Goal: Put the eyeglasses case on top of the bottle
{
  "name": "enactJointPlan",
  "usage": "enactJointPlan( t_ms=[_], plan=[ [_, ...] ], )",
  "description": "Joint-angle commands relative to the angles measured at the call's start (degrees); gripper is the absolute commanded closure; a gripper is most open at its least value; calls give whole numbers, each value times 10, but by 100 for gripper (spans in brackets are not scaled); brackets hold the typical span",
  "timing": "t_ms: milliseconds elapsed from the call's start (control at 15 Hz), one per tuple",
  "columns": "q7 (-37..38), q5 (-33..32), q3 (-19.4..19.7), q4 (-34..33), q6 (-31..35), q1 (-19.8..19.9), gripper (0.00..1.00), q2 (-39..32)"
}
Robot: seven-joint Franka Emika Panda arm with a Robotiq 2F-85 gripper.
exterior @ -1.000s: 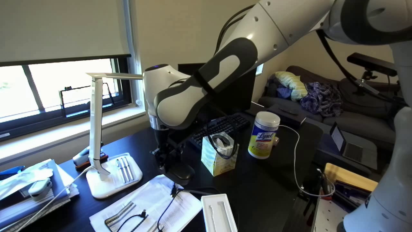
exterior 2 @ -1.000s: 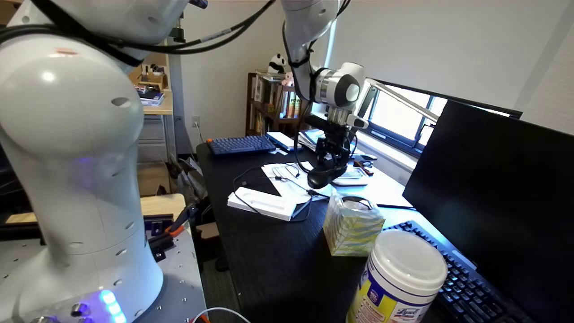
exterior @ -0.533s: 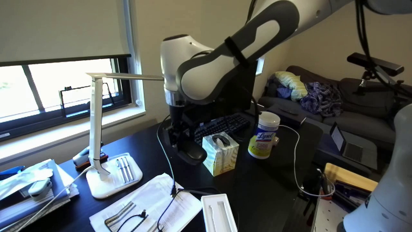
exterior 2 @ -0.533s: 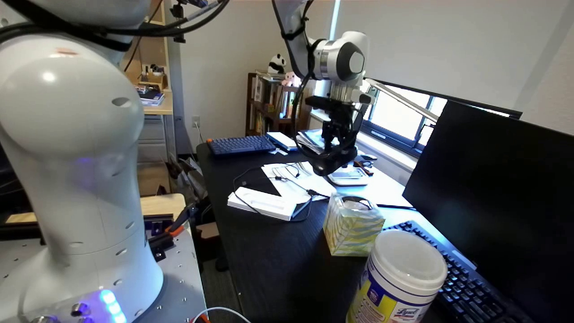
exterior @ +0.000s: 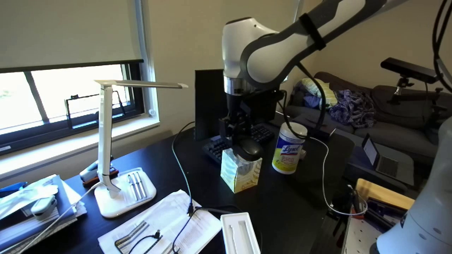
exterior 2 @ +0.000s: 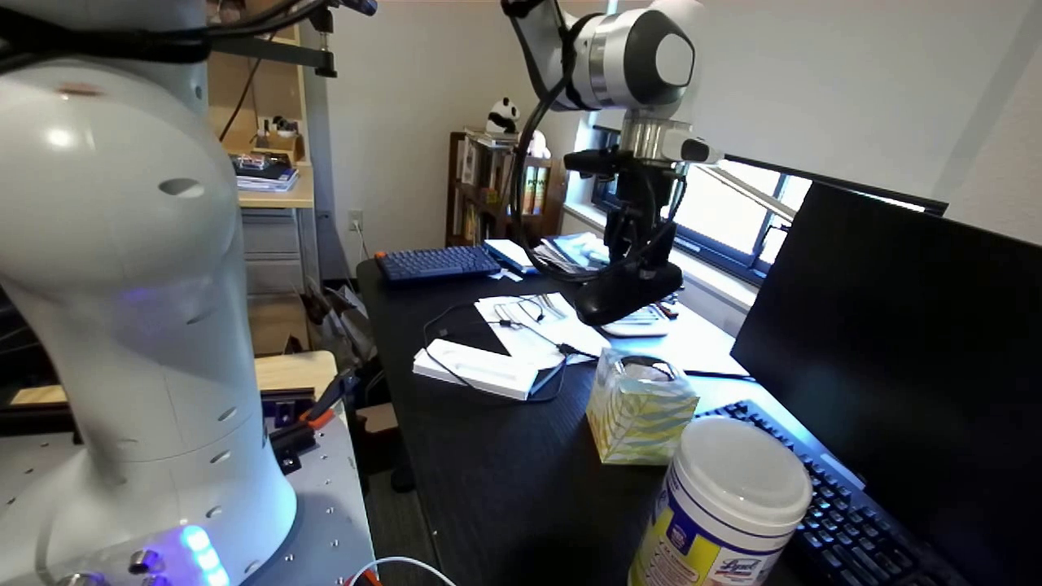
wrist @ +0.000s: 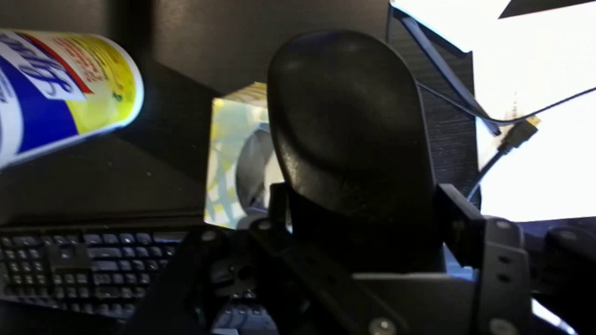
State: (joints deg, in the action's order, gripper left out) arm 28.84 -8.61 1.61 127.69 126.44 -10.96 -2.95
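My pincer [wrist: 368, 216] holds the black case [wrist: 344, 102], gripped from both sides, and its rounded end juts out past me. I have it up in the air over the table [exterior: 282, 208]. In an exterior view a gap shows between the case and the tissue box [exterior 2: 639, 415] lower down; in the wrist view the case hides part of that box's top.

The bottle [exterior: 287, 150] stands upright on the table near the tissue box, apart from the case. In an exterior view a loop of cable [exterior: 322, 100] crosses in front of its white cap [exterior: 295, 127]. In the wrist view I see the bottle only in part, at the left edge.

A keyboard [wrist: 107, 265] lies near the tissue box, in front of the monitor [exterior 2: 879, 358]. Also on the table are papers [exterior: 199, 227] with a black plug [wrist: 518, 135] lying on them, a shallow white box [exterior: 239, 236] just beside the papers, and a lamp [exterior: 105, 141]. A second keyboard [exterior 2: 440, 262] lies at the table's far end in an exterior view.
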Motion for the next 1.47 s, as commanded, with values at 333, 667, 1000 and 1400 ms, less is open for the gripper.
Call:
enactJointPlan(
  t_ms=[333, 667, 1000, 1400],
  plan=[
    [-58, 7, -6, 49, -210, 88, 47, 138],
    [-46, 51, 6, 22, -291, 124, 47, 159],
    [-34, 124, 31, 19, -290, 160, 47, 154],
    [-31, 198, 55, 29, -276, 187, 47, 146]
  ],
)
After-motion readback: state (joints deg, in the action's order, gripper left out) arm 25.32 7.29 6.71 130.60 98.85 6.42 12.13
